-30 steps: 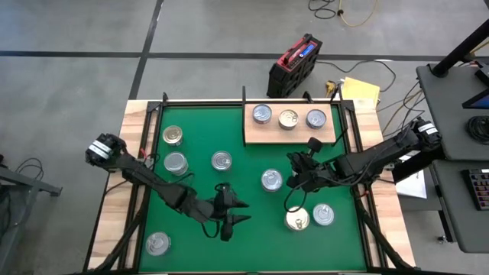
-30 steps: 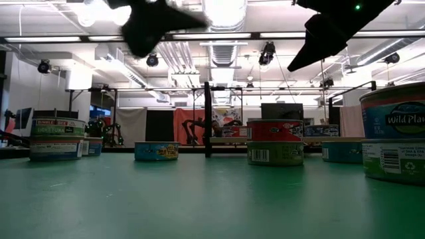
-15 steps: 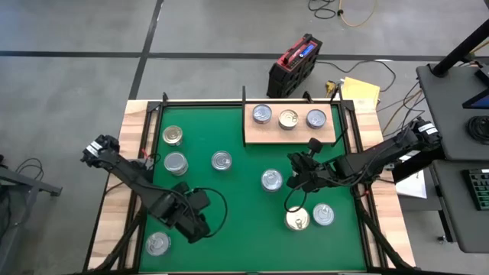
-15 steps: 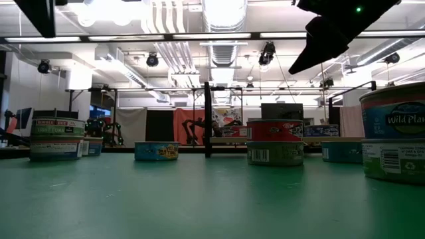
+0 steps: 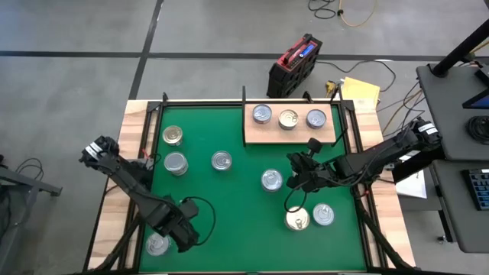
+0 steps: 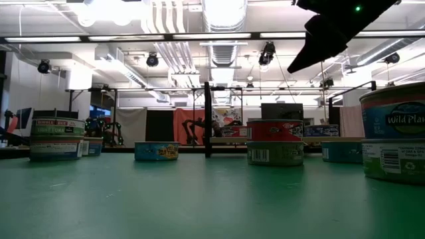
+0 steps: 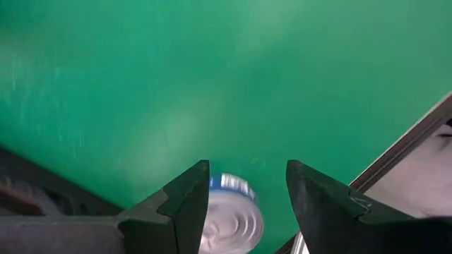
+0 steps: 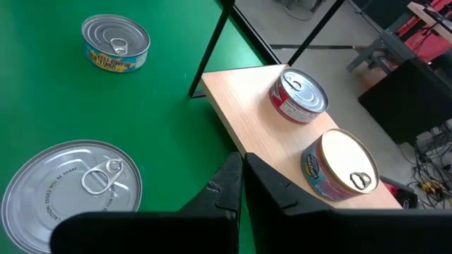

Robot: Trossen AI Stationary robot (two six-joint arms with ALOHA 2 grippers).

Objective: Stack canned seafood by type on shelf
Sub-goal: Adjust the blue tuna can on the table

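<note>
Left claw [image 7: 244,187] hangs open above a tin [image 7: 229,219]; right claw [image 8: 242,176] is closed, empty. One can [image 6: 393,129] reads "Wild Pla".

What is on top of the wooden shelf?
Three cans sit in a row on the shelf: a silver can, a gold can and another silver can. Nothing is stacked on them; underneath stays hidden.

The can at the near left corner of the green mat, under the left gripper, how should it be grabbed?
Probably from straight above, fingers closing across its round side wall. The can stands upright, lid up, low and flat, alone in that corner. The left gripper is open above it with the can showing between its fingers. The mat's edge frame runs close by, so lining the fingers along it seems safer.
</note>
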